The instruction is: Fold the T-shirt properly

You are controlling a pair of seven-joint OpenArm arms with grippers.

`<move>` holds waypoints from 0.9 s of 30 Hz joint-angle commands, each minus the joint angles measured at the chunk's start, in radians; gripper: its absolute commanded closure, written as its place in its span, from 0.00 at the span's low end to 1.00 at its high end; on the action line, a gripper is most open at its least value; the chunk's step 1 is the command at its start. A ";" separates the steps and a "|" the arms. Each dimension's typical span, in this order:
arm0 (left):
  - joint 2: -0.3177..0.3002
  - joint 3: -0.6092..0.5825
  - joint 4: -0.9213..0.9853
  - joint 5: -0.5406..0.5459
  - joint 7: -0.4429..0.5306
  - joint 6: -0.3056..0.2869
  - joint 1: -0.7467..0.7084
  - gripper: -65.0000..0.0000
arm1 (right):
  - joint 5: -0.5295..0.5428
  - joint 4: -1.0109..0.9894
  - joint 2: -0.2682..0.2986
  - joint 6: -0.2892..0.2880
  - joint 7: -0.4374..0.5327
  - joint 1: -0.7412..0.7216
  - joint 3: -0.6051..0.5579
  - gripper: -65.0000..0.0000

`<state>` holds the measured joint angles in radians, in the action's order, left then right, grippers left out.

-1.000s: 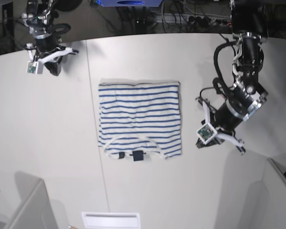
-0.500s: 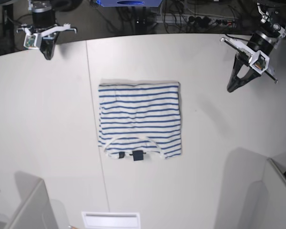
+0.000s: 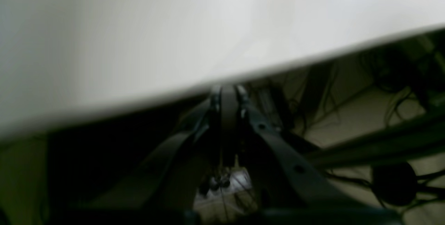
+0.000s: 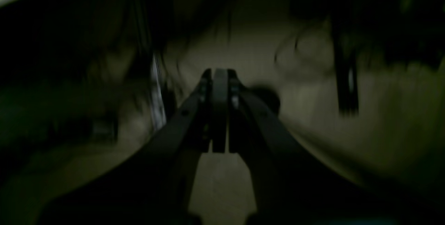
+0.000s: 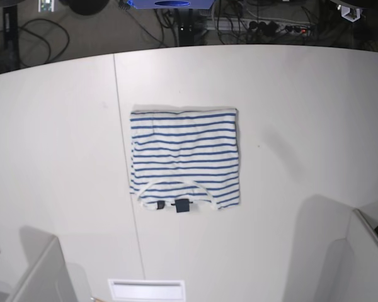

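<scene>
The T-shirt (image 5: 184,157) lies folded into a flat rectangle on the middle of the white table (image 5: 290,94). It is white with thin blue stripes, and its neckline and small dark tag (image 5: 182,205) sit at the near edge. Neither gripper is close to it. In the left wrist view my left gripper (image 3: 227,90) is shut and empty, hanging past the table's edge (image 3: 243,73) over the floor. My right gripper (image 4: 219,73) is also shut and empty, and the blurred right wrist view shows it over dark floor. Only small bits of the arms show at the base view's top corners.
Cables and a power strip (image 5: 264,25) lie on the floor behind the table. Grey partitions stand at the near left (image 5: 44,277) and near right (image 5: 365,251). A white slot (image 5: 146,289) sits at the table's front edge.
Both arms have swung back from above the table's far corners and left the base view almost entirely. The folded T-shirt has not moved.
</scene>
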<state>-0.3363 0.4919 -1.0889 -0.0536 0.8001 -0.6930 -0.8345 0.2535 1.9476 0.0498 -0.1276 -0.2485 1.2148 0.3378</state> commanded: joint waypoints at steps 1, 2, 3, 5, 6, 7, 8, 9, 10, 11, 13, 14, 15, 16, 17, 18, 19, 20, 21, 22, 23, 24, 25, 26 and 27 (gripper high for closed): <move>-0.013 0.006 0.046 0.010 0.026 -0.005 -0.019 1.00 | -0.004 0.006 0.011 0.001 -0.035 0.020 -0.001 1.00; -0.013 0.006 0.097 0.008 0.026 -0.005 -0.016 1.00 | -0.004 -0.006 0.012 -0.001 -0.104 0.020 -0.004 1.00; -0.013 0.006 0.141 0.008 0.026 -0.005 -0.013 1.00 | -0.004 -0.017 0.012 -0.002 -0.165 0.012 -0.004 1.00; -0.011 -0.005 0.227 0.008 0.022 -0.005 0.007 1.00 | -0.004 -0.050 0.029 -0.008 -0.286 -0.023 -0.004 1.00; -0.011 -0.020 0.270 0.010 0.020 -0.005 0.024 1.00 | -0.004 -0.081 0.046 -0.008 -0.348 -0.049 -0.007 1.00; -0.011 -0.034 0.324 0.010 0.020 -0.005 0.037 1.00 | -0.004 -0.123 0.065 -0.008 -0.404 -0.082 -0.027 1.00; -0.011 -0.043 0.370 0.013 0.020 -0.005 0.051 1.00 | -0.004 -0.165 0.084 -0.008 -0.444 -0.115 -0.056 1.00; -0.011 -0.054 0.424 0.011 0.020 -0.005 0.070 1.00 | -0.004 -0.219 0.117 -0.008 -0.478 -0.154 -0.096 1.00; -0.007 -0.071 0.482 0.010 0.020 -0.005 0.097 1.00 | -0.004 -0.285 0.158 -0.008 -0.498 -0.197 -0.153 1.00; 0.009 -0.080 0.545 0.014 0.020 -0.005 0.126 1.00 | -0.003 -0.362 0.198 -0.008 -0.503 -0.244 -0.227 1.00; 0.033 -0.077 0.646 0.016 0.020 -0.005 0.177 1.00 | -0.001 -0.500 0.258 -0.008 -0.484 -0.321 -0.357 1.00; 0.047 -0.071 0.698 0.016 0.020 -0.005 0.202 1.00 | 0.002 -0.574 0.284 -0.008 -0.467 -0.370 -0.429 1.00; 0.058 -0.063 0.735 0.016 0.020 -0.005 0.222 1.00 | 0.004 -0.630 0.298 -0.008 -0.449 -0.407 -0.486 1.00; 0.065 -0.055 0.771 0.011 0.020 -0.005 0.237 1.00 | 0.004 -0.684 0.305 -0.008 -0.429 -0.441 -0.538 1.00; 0.075 -0.048 0.806 0.013 0.020 -0.005 0.254 1.00 | 0.004 -0.744 0.310 -0.008 -0.404 -0.478 -0.601 1.00; 0.081 -0.042 0.824 0.013 0.020 -0.005 0.264 1.00 | 0.004 -0.787 0.316 -0.008 -0.387 -0.511 -0.650 1.00; 0.085 -0.040 0.841 0.011 0.020 -0.005 0.274 1.00 | 0.002 -0.833 0.316 -0.008 -0.371 -0.542 -0.696 1.00; 0.087 -0.040 0.856 0.011 0.020 -0.005 0.281 1.00 | 0.002 -0.894 0.316 -0.008 -0.346 -0.580 -0.748 1.00; 0.088 -0.039 0.870 0.011 0.020 -0.005 0.291 1.00 | 0.002 -0.942 0.312 -0.008 -0.325 -0.613 -0.791 1.00; 0.088 -0.043 0.887 0.011 0.020 -0.005 0.301 1.00 | 0.004 -0.992 0.307 -0.008 -0.302 -0.643 -0.828 1.00; 0.088 -0.046 0.913 0.011 0.018 -0.005 0.318 1.00 | 0.005 -1.052 0.301 -0.008 -0.274 -0.679 -0.868 1.00; 0.088 -0.046 0.944 0.011 0.018 -0.005 0.338 1.00 | 0.005 -1.112 0.279 -0.008 -0.246 -0.708 -0.903 1.00; 0.087 -0.048 0.972 0.011 0.018 -0.005 0.361 1.00 | 0.005 -1.174 0.259 -0.008 -0.216 -0.734 -0.929 1.00; 0.085 -0.048 0.996 0.011 0.018 -0.005 0.381 1.00 | 0.005 -1.233 0.241 -0.008 -0.183 -0.755 -0.940 1.00; 0.082 -0.048 1.021 0.011 0.018 0.017 0.401 1.00 | 0.005 -1.304 0.218 -0.008 -0.133 -0.778 -0.945 1.00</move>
<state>-0.2413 0.4435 -0.0689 -0.0513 0.7998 -0.6781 -0.4156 0.2554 0.6384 0.2604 -0.1295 -0.3569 0.4129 -0.6029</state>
